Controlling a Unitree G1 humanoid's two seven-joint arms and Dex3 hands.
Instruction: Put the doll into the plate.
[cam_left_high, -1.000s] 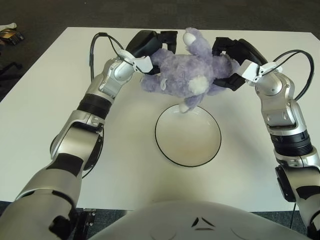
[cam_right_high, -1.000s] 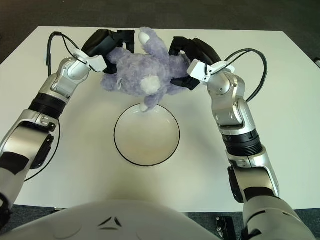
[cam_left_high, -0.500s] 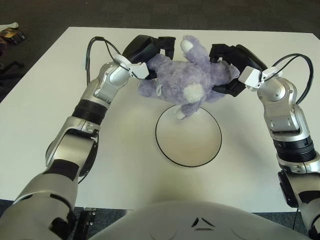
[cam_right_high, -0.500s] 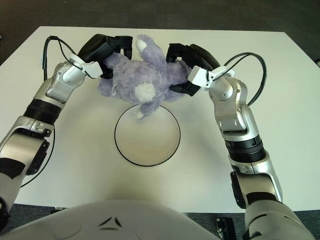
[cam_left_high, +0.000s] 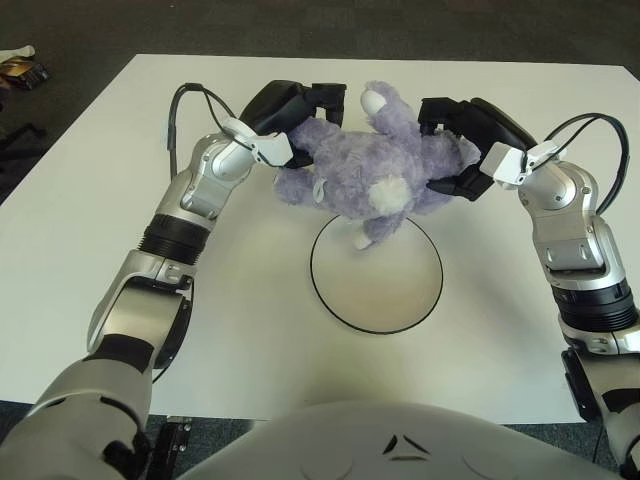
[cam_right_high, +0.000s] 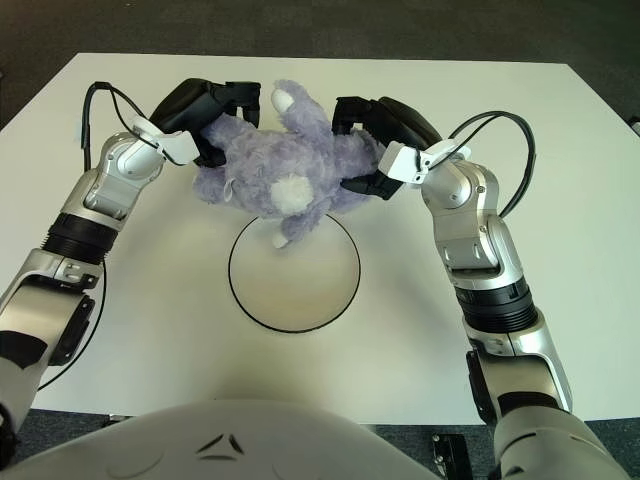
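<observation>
Upper centre of the frame, above the white bench (cam_left_high: 90, 240): a fluffy lavender doll (cam_left_high: 365, 170) w/ a white belly patch and white-tipped paws, held sideways off the surface. Left hand (cam_left_high: 290, 105) grips it from the left side, right hand (cam_left_high: 465, 140) from the right – both w/ dark fingers clamped into the fur. One paw dangles down over the far rim of the plate (cam_left_high: 400, 315), a white round dish w/ a thin black edge, centre frame – whether paw touches it, can't tell.
</observation>
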